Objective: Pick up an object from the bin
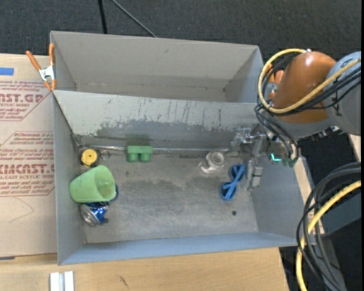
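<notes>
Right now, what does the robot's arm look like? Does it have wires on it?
Yes, it does. The arm is smooth and silver-grey, with a round, shiny orange cover like a ball at its wrist. Yellow and black cables loop around that cover. The gripper is bare grey metal, with a tiny teal light glowing beside it.

Scuffed matt metal bin (pixel 170 71) holds a smooth plastic cup (pixel 92 185).

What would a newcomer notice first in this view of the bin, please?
Probably the green cup lying on its side at the left of the bin, with a crushed blue can right next to it. Next, the gripper at the right, beside a blue looped thing.
</notes>
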